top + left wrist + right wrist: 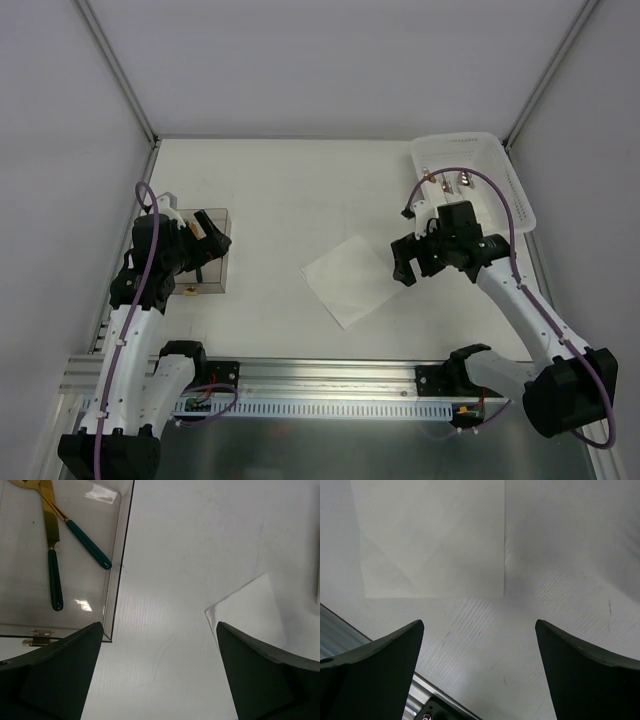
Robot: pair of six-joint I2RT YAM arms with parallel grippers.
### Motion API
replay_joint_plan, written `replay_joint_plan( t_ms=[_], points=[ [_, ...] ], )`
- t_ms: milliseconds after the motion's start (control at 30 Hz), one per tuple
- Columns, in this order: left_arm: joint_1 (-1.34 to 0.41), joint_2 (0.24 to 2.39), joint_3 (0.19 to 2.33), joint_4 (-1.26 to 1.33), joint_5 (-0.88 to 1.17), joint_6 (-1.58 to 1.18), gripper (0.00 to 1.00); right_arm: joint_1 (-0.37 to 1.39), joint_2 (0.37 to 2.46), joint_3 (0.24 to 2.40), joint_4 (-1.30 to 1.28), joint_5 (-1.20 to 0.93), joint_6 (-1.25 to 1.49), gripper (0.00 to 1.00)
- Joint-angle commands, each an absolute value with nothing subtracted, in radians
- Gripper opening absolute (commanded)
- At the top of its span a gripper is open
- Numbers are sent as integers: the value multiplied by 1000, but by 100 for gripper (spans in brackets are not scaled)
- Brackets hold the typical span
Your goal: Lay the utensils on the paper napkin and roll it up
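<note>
The white paper napkin [350, 278] lies flat mid-table, with nothing on it; it also shows in the left wrist view [250, 610] and the right wrist view [435, 540]. Two utensils with gold heads and dark green handles [52, 560] [87, 542] lie in a clear box [120, 555] at the left [212, 285]. More small shiny utensils [447, 181] lie in the white basket [520, 200]. My left gripper [215, 237] [159, 627] is open and empty over the box's right edge. My right gripper [408, 262] [479, 624] is open and empty just right of the napkin.
The white basket stands at the back right, behind my right arm. A metal rail [330, 375] runs along the near table edge and shows in the right wrist view [350, 630]. White walls enclose the table on the left, back and right.
</note>
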State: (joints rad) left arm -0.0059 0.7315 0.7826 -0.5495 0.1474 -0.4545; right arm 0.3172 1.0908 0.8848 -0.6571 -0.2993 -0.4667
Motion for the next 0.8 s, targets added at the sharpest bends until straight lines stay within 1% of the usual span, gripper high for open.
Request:
replay_joint_plan(
  t_ms=[0, 167, 333, 467, 633, 767],
  points=[
    [-5, 744, 781, -557, 115, -449, 99, 351, 1114, 881, -595, -275, -408, 99],
    [-6, 796, 824, -563, 72, -477, 99, 431, 1233, 893, -555, -216, -318, 99],
    [-6, 819, 851, -569, 43, -544, 99, 521, 1341, 956, -548, -155, -226, 99],
    [-6, 825, 842, -574, 46, -572, 99, 575, 1413, 977, -526, -89, -161, 95],
    [-6, 821, 825, -581, 31, -591, 99, 659, 1497, 1005, -506, -14, -120, 93],
    [-6, 828, 824, -589, 20, -598, 99, 675, 1560, 1046, -489, -8, -77, 91]
  ],
)
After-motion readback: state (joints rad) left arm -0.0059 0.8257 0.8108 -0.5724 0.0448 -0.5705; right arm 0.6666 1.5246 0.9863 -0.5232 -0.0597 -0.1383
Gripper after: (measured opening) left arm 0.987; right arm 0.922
